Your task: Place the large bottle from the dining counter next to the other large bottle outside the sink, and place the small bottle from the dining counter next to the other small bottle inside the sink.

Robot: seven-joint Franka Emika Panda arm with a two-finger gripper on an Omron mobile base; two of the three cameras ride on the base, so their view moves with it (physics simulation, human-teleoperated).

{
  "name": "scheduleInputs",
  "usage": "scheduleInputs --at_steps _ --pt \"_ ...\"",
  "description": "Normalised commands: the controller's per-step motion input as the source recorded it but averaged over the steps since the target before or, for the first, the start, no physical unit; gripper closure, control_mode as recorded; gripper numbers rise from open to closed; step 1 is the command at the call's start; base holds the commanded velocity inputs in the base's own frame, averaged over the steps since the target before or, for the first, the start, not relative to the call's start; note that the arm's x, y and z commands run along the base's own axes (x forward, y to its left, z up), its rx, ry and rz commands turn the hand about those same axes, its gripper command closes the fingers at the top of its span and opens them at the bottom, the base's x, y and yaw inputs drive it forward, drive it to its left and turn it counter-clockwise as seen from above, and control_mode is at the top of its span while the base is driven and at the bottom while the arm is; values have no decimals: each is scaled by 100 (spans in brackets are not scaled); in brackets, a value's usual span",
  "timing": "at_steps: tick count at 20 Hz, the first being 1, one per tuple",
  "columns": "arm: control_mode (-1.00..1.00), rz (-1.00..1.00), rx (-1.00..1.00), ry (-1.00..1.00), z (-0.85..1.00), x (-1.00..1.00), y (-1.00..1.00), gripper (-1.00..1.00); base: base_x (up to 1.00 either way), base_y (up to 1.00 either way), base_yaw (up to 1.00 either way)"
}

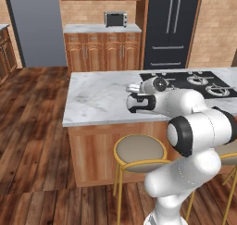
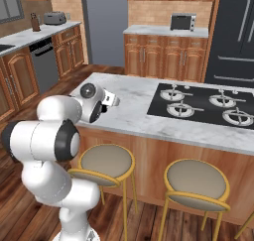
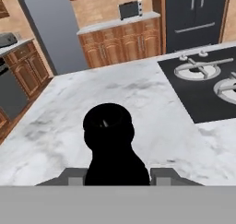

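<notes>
A dark bottle (image 3: 109,126) rises between my fingertips in the hand view, seen from close up as a black shape with a round top. I cannot tell whether it is the large or the small one. My gripper (image 3: 118,177) is shut on it, with a fingertip (image 3: 76,177) against each side. The gripper (image 1: 133,88) hovers over the left part of the dining counter (image 1: 92,99), a marble-topped island with wooden sides. In the right base view the gripper (image 2: 113,100) sits at the island's near left corner. My own hand hides the bottle in both base views.
A black stove plate (image 2: 198,103) lies in the island's right half. Two round stools (image 2: 106,163) (image 2: 196,183) stand against its near side. A side worktop with a toaster (image 2: 54,18) runs along the left wall. A microwave (image 1: 115,19) and dark fridge (image 1: 171,25) stand at the back.
</notes>
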Motion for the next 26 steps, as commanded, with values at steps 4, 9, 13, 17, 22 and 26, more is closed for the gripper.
scheduleInputs --at_steps 4,9,13,17,22,26 --pt "-100 11 0 14 -5 -16 -3 100 0 0 0" --pt "-100 12 -8 9 -4 -20 0 100 0 0 0" --pt "-100 8 -14 0 0 -36 0 100 0 0 0" --pt "-100 6 -13 0 0 -40 0 100 0 0 0" --pt "-100 5 -7 -1 0 -55 0 100 0 0 0" --pt "-100 4 0 -1 0 -42 0 100 0 0 0"
